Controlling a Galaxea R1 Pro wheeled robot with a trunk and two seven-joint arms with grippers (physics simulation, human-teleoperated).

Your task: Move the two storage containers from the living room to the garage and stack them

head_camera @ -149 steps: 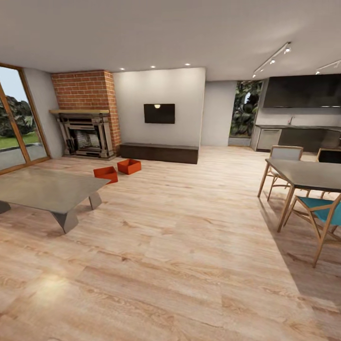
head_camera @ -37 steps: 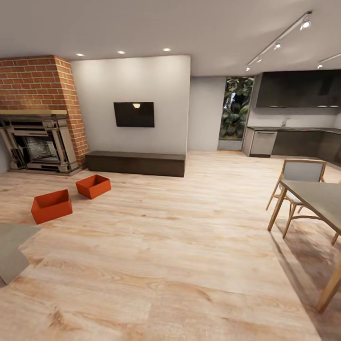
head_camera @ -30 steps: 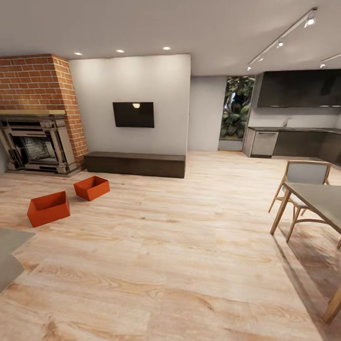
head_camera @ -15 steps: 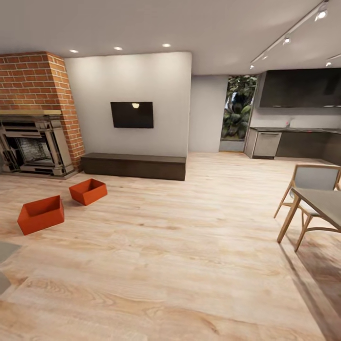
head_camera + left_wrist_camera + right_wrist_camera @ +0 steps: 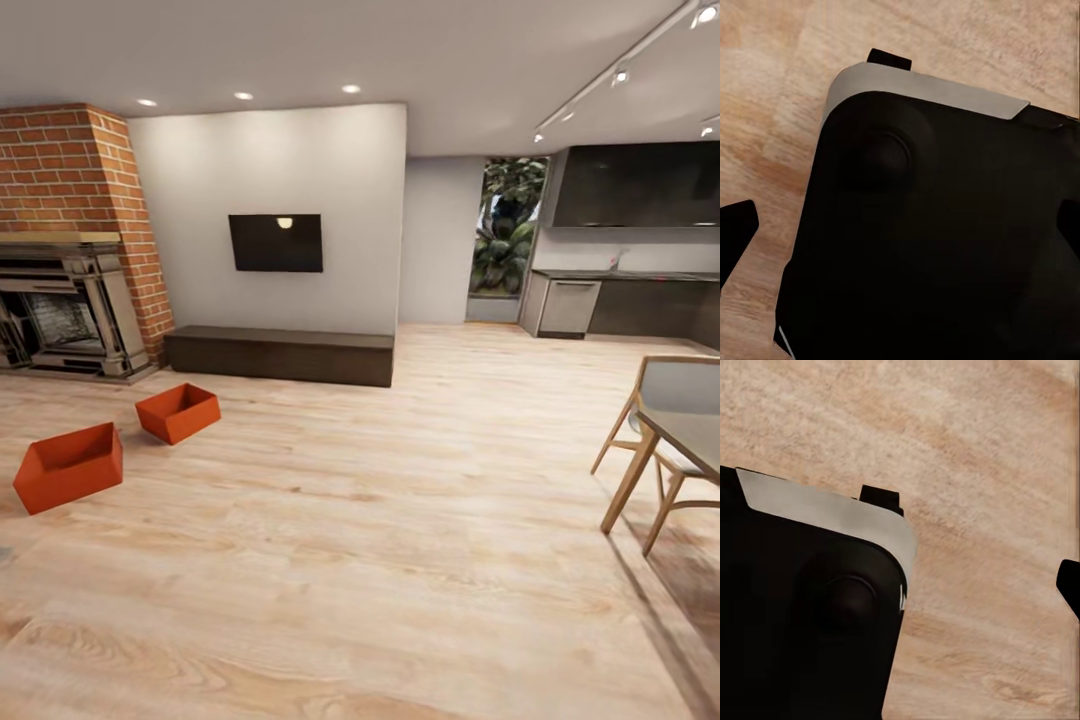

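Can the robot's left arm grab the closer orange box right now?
Probably not yet. The closer orange box sits on the wood floor well off to the robot's left, and the left wrist view looks down at the robot's own black base. Nothing blocks it; the robot likely must drive closer.

1. Two storage containers are sitting on the living room's wood-plank floor [image 5: 400, 520]: the nearer container [image 5: 68, 467] and the farther container [image 5: 178, 411], slightly apart.
2. A brick fireplace [image 5: 62, 240] is standing behind them.
3. A dark low bench [image 5: 280, 354] is lying beneath a wall-mounted television [image 5: 276, 242].
4. A dining table [image 5: 690, 428] is showing at right.
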